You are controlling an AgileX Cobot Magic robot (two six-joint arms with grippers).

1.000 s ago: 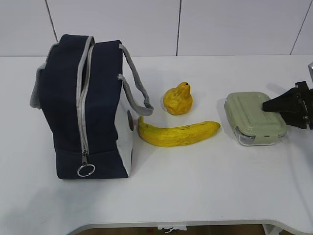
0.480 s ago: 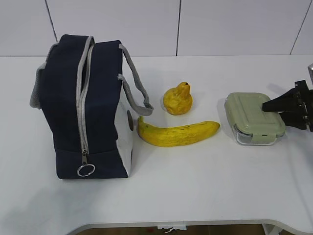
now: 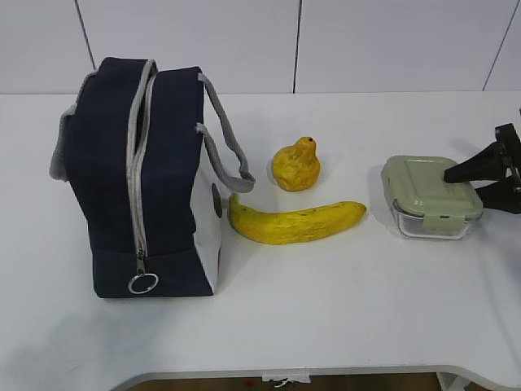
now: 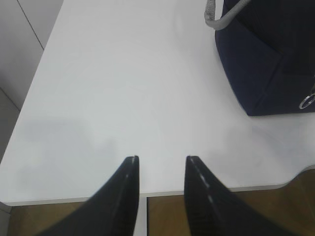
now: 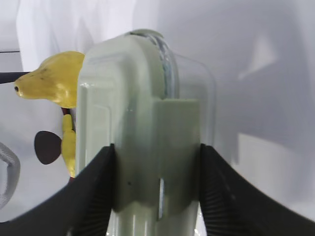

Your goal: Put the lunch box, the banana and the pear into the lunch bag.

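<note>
Sage-green lunch box (image 3: 429, 197): plastic lid with side clips over a clear base, at the right of the white desk (image 3: 326, 309), well apart from the bag.
Right tool (image 3: 482, 182): its black fingers (image 5: 93, 196) are closed on the lunch box, one pressed against each side, as the right wrist view shows; in the exterior view the tool reaches in from the right edge onto the box's right end.
Left tool (image 4: 161, 167): partly open with nothing between its fingers, poised above the near left edge of the desk, well away from the bag.
Banana (image 3: 297, 222): yellow with dark specks, lying flat between bag and box, its left tip just beside the bag's white side panel.
Pear (image 3: 297, 168): yellow, squat, upright behind the banana, near it but apart.
Lunch bag (image 3: 134, 179): navy fabric, standing at the left; grey zipper with its ring pull (image 3: 143, 283) low on the front face; grey webbing handles hang to either side.
</note>
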